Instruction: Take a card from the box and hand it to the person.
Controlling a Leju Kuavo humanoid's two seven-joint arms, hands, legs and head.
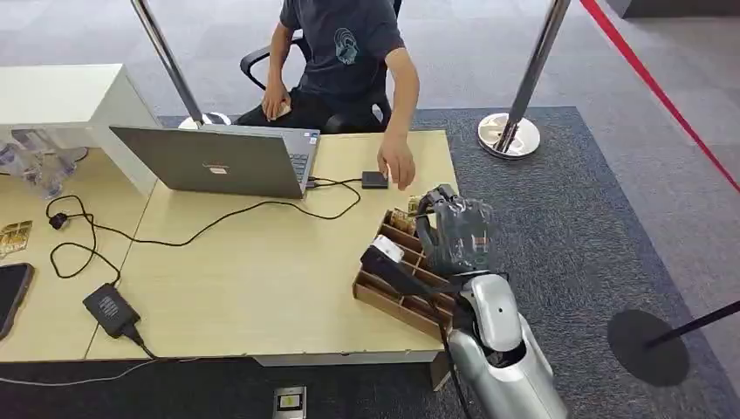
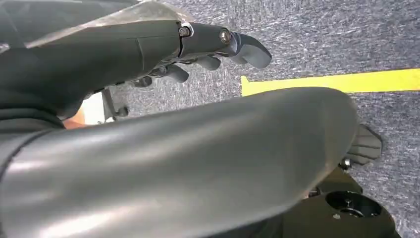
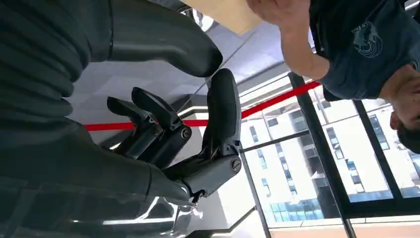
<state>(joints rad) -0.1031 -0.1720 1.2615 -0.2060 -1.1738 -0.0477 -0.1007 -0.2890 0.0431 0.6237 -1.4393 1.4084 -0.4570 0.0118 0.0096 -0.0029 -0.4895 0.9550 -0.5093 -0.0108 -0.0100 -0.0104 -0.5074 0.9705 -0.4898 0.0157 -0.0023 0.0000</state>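
Right hand (image 1: 454, 229) raised over the wooden box (image 1: 403, 278) at the table's (image 1: 262, 288) near right corner.

Its thumb and forefinger are pinched together. Cards (image 1: 388, 249) stand in the box's compartments just beside it. Across the table a seated person (image 1: 349, 52) rests a hand (image 1: 398, 166) by a small black device (image 1: 373, 180). Left hand (image 2: 218, 47) hangs over carpet, fingers loosely spread, empty.

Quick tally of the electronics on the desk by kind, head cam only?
Grey open laptop: 1
Black power brick with cable: 1
Small black square device by the person's hand: 1
Dark phone at the desk's left edge: 1
Total: 4
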